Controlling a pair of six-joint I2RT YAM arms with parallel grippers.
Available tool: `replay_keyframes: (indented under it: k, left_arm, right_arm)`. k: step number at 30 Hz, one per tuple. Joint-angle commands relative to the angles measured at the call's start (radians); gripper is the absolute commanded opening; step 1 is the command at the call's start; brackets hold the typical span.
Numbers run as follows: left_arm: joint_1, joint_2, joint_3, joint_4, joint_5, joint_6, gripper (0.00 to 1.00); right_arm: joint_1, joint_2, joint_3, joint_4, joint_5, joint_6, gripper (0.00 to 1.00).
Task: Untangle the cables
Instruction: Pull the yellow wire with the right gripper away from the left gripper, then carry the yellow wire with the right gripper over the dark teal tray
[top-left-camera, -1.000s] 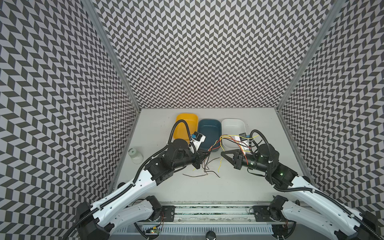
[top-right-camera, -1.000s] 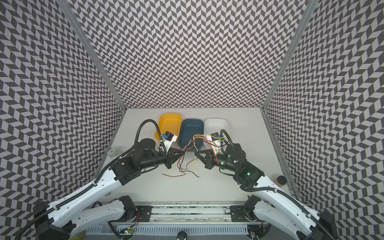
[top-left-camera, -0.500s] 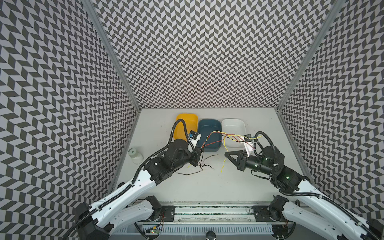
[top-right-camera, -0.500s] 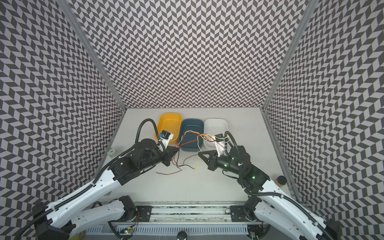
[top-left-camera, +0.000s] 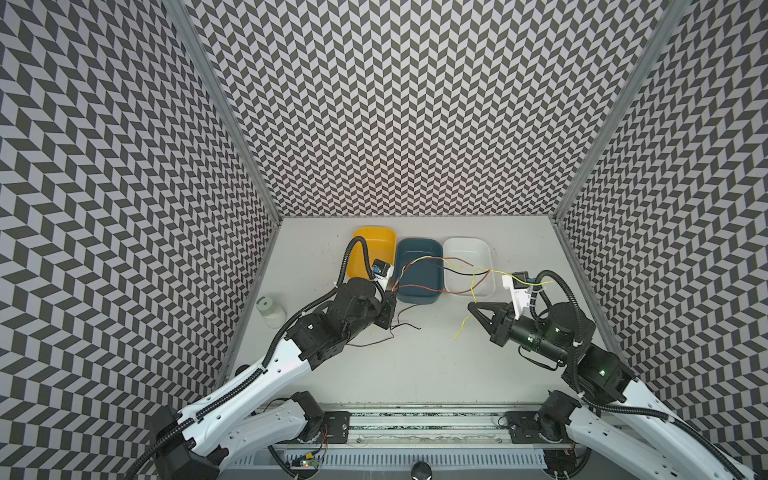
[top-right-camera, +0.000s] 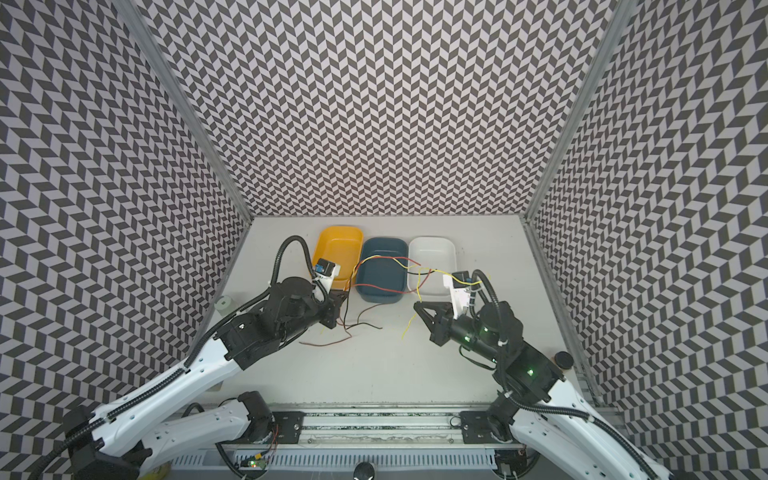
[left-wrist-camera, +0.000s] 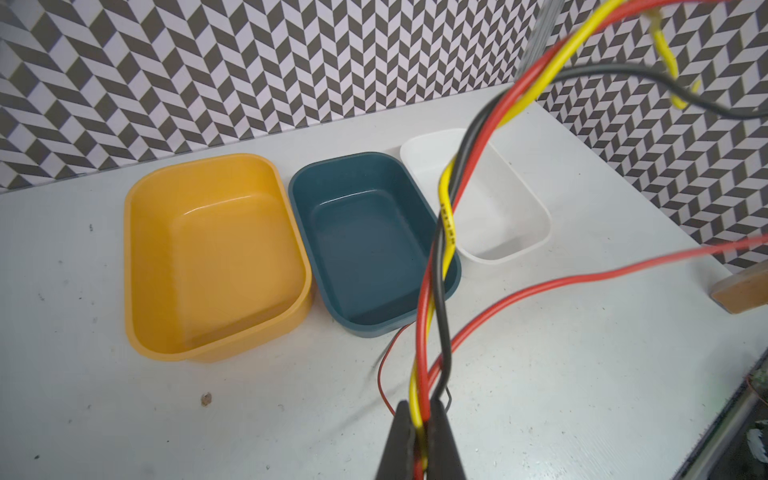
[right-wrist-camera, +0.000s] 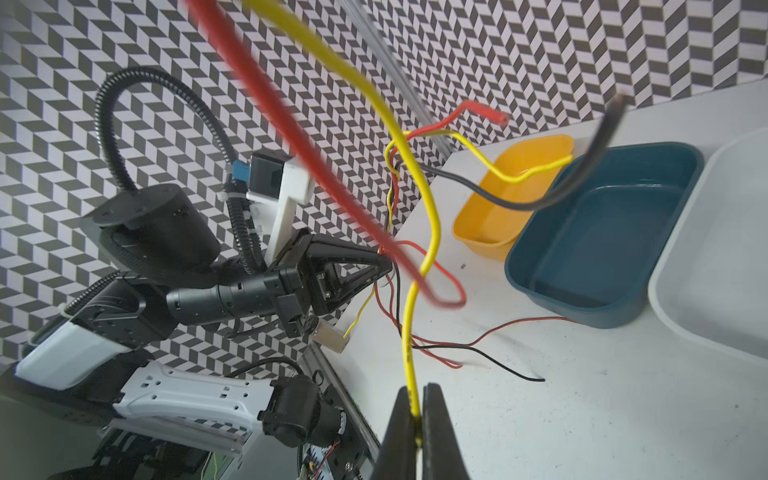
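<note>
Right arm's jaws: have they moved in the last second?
Yes. The right jaws, shut on the yellow cable, have shifted rightward, from in front of the blue tray's right corner to in front of the white tray's middle.

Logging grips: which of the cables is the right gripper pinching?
The yellow cable, clamped in the shut right gripper; the red cable and black cable are held by the left gripper instead.

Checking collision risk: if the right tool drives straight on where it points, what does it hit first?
Probably the red cable strung from the left tool across the blue tray; depth is unclear.
</note>
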Motion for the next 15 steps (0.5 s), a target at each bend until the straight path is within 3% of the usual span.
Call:
replay_keyframes:
  k: [1, 9, 15]
  left_arm:
    - [0.007, -0.006, 0.032, -0.031, -0.064, 0.004, 0.0]
    - [0.006, -0.039, 0.05, -0.08, -0.166, -0.016, 0.0]
    - [0.006, -0.09, 0.081, -0.138, -0.241, -0.034, 0.0]
  right_arm:
    - [-0.004, -0.037, 0.053, -0.083, 0.12, -0.037, 0.0]
    - [-0.004, 0.003, 0.202, -0.318, 0.286, -0.084, 0.0]
    - [-0.004, 0.121, 0.333, -0.462, 0.252, -0.112, 0.0]
